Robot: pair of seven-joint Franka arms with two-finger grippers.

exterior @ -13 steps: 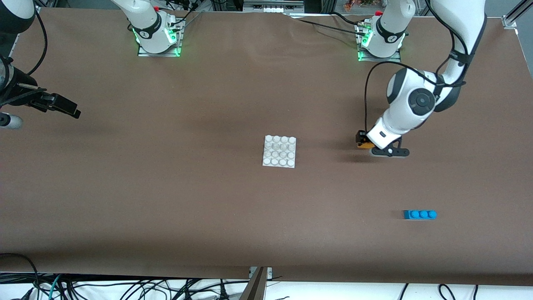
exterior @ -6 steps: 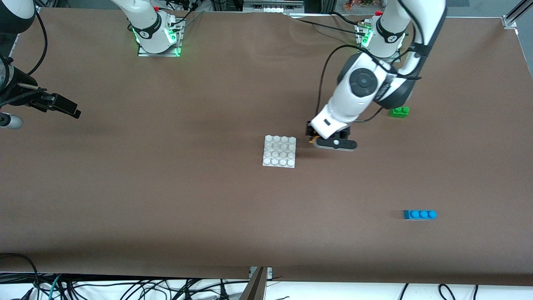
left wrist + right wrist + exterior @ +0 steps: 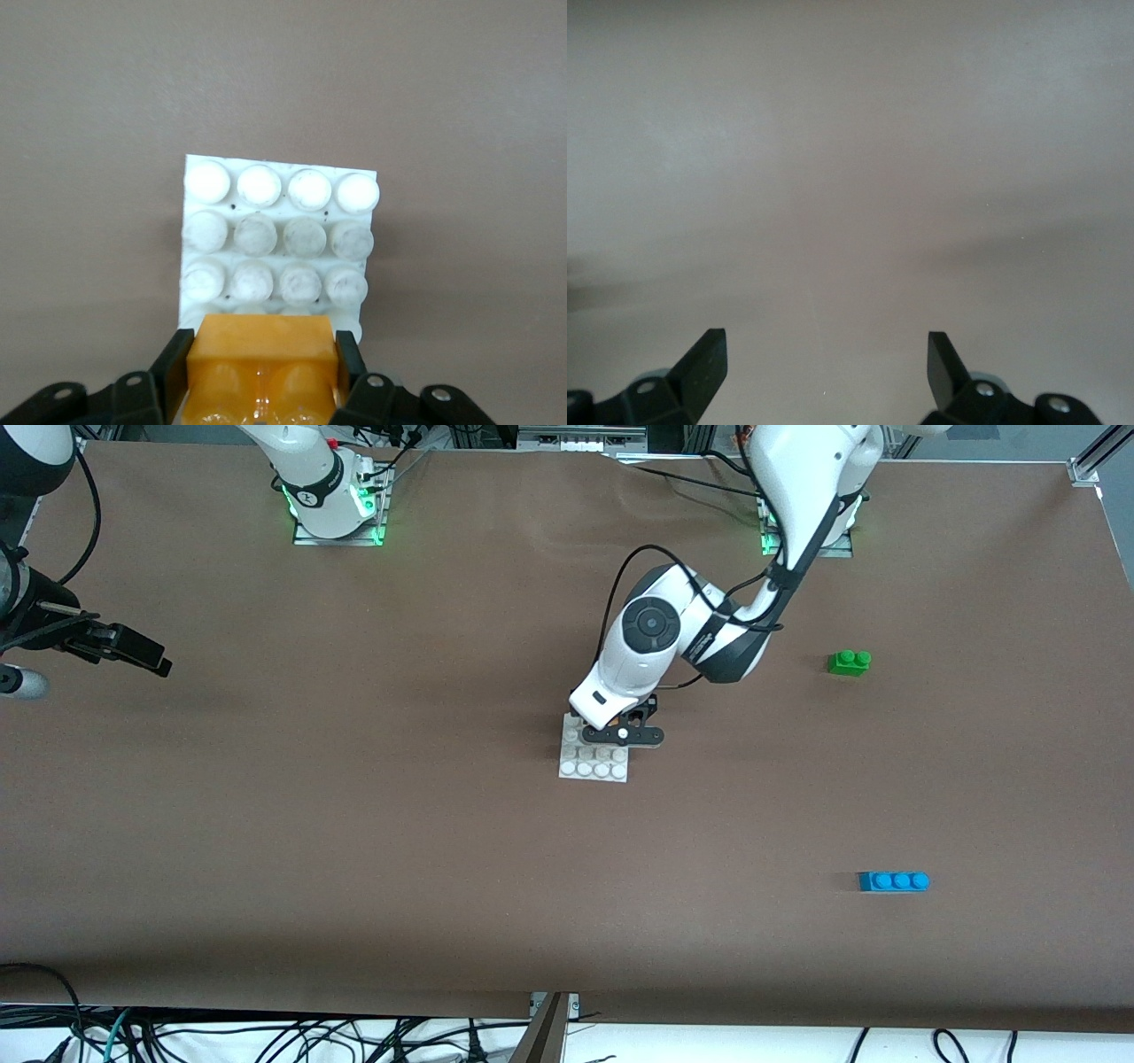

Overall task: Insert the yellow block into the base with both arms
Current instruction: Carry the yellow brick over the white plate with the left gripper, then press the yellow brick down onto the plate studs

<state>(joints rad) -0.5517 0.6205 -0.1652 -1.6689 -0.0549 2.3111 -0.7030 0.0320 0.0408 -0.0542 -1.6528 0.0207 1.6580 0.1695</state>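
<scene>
- Gripping the yellow block [image 3: 263,365] between its two fingers [image 3: 171,370], the left gripper [image 3: 620,726] hangs over the edge of the base [image 3: 592,765] that lies farther from the front camera.
- In the left wrist view the block's two studs face the camera, and the base's [image 3: 276,237] stud grid shows just past the block.
- The base lies flat at mid-table.
- The right gripper [image 3: 824,367] waits with its fingers spread apart and nothing between them, over bare table [image 3: 850,159] at the right arm's end.
- A green brick [image 3: 849,662] sits toward the left arm's end of the table, farther from the front camera than the base.
- A blue brick [image 3: 894,881] lies nearer the front camera, well apart from both.
</scene>
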